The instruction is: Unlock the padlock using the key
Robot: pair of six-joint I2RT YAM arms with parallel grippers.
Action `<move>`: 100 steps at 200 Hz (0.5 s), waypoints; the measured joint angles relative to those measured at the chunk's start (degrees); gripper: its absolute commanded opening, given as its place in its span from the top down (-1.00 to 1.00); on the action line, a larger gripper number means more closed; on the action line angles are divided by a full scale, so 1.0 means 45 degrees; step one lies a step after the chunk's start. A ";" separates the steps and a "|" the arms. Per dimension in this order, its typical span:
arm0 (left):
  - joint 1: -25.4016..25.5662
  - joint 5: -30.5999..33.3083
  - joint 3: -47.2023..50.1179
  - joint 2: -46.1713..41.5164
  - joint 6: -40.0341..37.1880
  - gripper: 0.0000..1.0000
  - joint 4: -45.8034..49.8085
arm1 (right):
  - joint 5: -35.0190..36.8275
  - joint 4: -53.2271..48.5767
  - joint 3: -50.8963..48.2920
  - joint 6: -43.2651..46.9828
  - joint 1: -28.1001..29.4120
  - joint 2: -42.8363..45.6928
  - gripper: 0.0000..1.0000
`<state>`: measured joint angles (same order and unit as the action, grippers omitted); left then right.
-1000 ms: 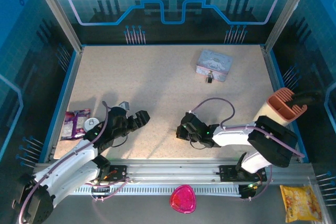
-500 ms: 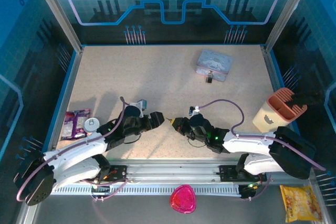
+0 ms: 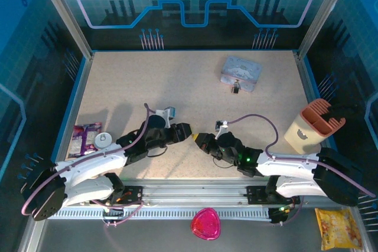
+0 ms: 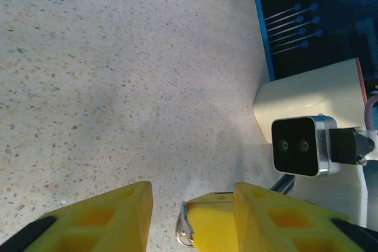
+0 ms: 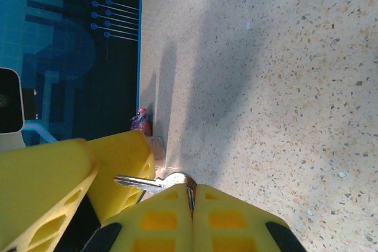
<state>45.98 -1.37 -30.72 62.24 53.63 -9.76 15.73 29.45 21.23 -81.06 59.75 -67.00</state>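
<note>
My right gripper (image 5: 191, 192) is pressed fully together on the key (image 5: 140, 182), pinching its head so the shaft sticks out sideways. My left gripper (image 4: 190, 199) stands partly open, a finger on either side of the shaft's free end, and I cannot tell whether it touches. The padlock (image 3: 235, 87) sits against the near side of the tin (image 3: 240, 70), well apart.

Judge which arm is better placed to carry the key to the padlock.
Right, likely: the right tool is shut on the key, and the padlock lies by the tin on the far right side. The left tool, jaws apart beside the key, grips nothing.
</note>
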 measured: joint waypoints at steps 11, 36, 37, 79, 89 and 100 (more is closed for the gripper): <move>0.0141 0.0005 -0.0034 0.0024 0.0010 0.35 -0.0029 | 0.0053 0.0024 -0.0029 0.0005 0.0000 0.0136 1.00; 0.0355 0.0015 -0.0146 0.0170 -0.0015 0.49 -0.0005 | 0.0136 0.0034 -0.0151 0.0005 0.0000 0.0534 1.00; 0.0359 0.0015 -0.0146 0.0180 0.0005 0.50 -0.0005 | 0.0141 0.0034 -0.0151 0.0005 0.0000 0.0544 1.00; 0.0563 0.0112 -0.0374 0.0505 0.0015 0.85 -0.0005 | 0.0180 -0.0005 -0.0175 0.0010 0.0000 0.0845 1.00; 0.0583 0.0194 -0.0432 0.0568 -0.0029 0.89 0.0010 | 0.0243 -0.0010 -0.0199 0.0015 0.0000 0.0913 1.00; 0.0607 0.0219 -0.0471 0.0588 0.0000 0.92 0.0005 | 0.0296 -0.0019 -0.0272 0.0029 0.0000 0.1035 1.00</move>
<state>48.71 -0.38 -32.84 64.88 53.63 -9.74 17.06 29.36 20.01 -80.93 59.75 -62.35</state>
